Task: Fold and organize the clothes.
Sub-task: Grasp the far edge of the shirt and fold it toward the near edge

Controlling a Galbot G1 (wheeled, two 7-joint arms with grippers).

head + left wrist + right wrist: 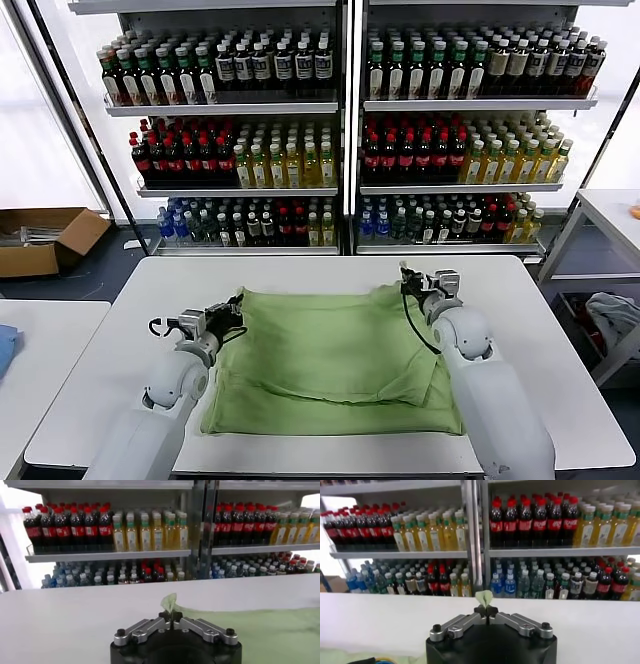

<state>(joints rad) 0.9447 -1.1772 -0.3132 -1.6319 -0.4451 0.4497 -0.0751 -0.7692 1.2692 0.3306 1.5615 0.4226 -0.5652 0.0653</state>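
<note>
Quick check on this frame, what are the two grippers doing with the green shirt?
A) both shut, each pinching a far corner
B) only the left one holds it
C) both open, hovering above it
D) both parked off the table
A: the left gripper and the right gripper are each shut with a tuft of the green shirt sticking up between the fingertips, at the shirt's two far corners on the white table.

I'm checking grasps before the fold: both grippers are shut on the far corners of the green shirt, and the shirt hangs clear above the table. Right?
Not quite. The left gripper and right gripper are each shut on a far corner of the green shirt, but the shirt lies spread on the white table, not hanging above it. The head view shows this.
</note>
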